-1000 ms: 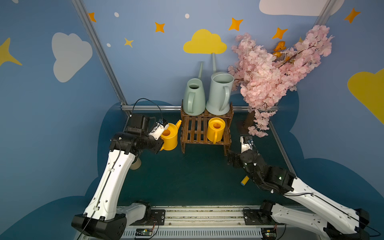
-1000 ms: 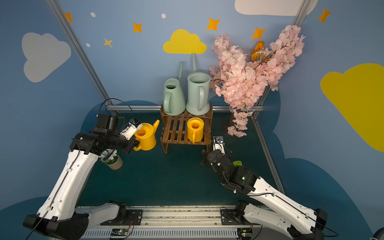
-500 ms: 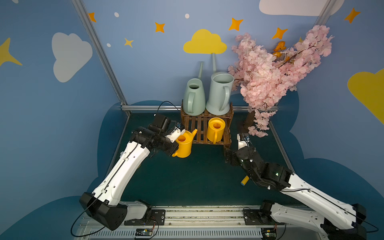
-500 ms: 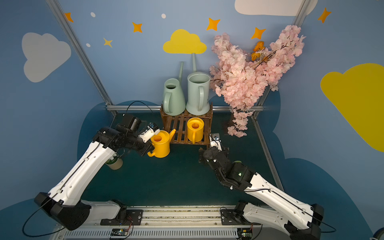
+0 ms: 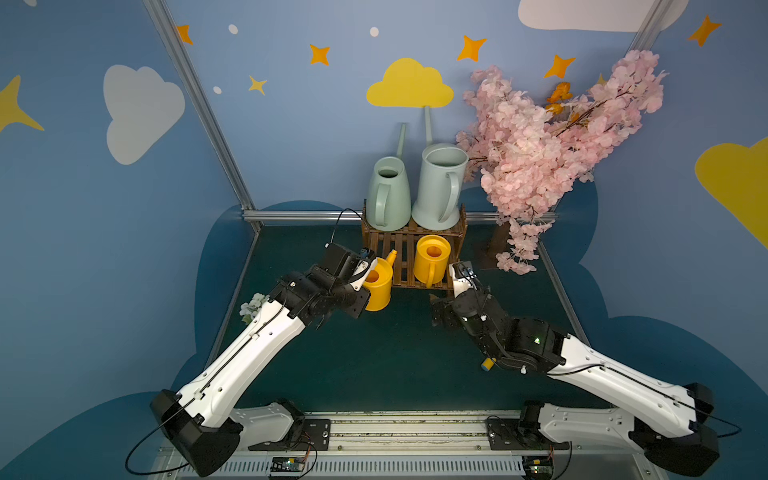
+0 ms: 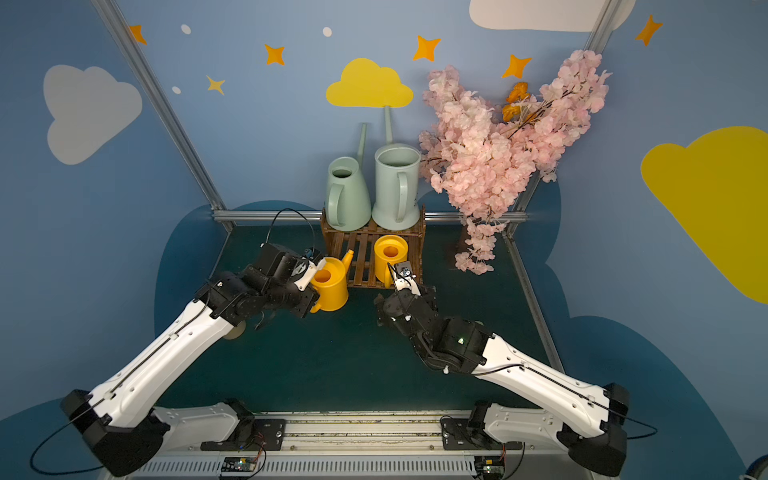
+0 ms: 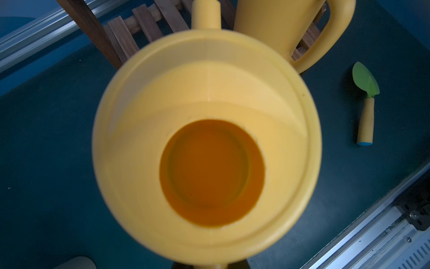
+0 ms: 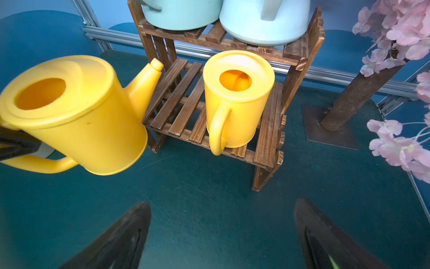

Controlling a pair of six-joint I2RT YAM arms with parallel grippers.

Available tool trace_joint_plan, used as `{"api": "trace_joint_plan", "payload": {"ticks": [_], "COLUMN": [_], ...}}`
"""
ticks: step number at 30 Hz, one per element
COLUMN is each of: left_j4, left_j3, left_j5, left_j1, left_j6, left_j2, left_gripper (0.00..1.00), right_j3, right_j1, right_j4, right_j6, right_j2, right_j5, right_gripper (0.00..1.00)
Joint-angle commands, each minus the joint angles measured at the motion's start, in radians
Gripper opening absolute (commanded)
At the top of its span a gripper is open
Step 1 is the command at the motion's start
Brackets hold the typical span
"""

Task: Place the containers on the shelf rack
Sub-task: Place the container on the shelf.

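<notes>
My left pincer (image 6: 308, 300) is clamped on the handle of the small yellow plastic watering can (image 8: 76, 116), held off the worktop (image 8: 190, 186), dark-brown slatted wooden rack (image 8: 176, 100) just ahead of it; my right pincer (image 8: 222, 221) gapes empty.

Pink blossom tree (image 5: 540, 137) stands back right on teal tabletop (image 5: 374, 365); toy shovel (image 7: 366, 104) lies flat; white flowers (image 5: 251, 305) left, partly hidden.
</notes>
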Motion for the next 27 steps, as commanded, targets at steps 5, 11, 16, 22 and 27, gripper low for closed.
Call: {"api": "trace_joint_plan", "payload": {"ticks": [5, 11, 16, 22, 27], "left_j4": [0.087, 0.081, 0.083, 0.083, 0.082], "left_j3": [0.002, 0.034, 0.077, 0.112, 0.141], "left_j5": [-0.073, -0.088, -0.096, -0.093, -0.102], "left_j1": [-0.042, -0.050, -0.052, -0.055, -0.055], "left_j6": [-0.106, -0.133, -0.148, -0.163, -0.168], "left_j2": [-0.010, 0.044, 0.079, 0.125, 0.172], "left_gripper": [0.02, 0.02, 0.02, 0.02, 0.02], "right_j3": [0.033, 0.020, 0.009, 0.006, 0.005], "right_j1": [0.017, 0.021, 0.021, 0.020, 0.020], "right_j4": [0.015, 0.024, 0.030, 0.030, 0.030], "right_j6": [-0.002, -0.005, -0.009, -0.017, -0.024], "right_j2": [0.009, 0.003, -0.010, -0.022, -0.027], "right_j5": [0.040, 0.052, 0.058, 0.064, 0.064], "right_gripper": [0.97, 0.97, 0.97, 0.97, 0.97]}}
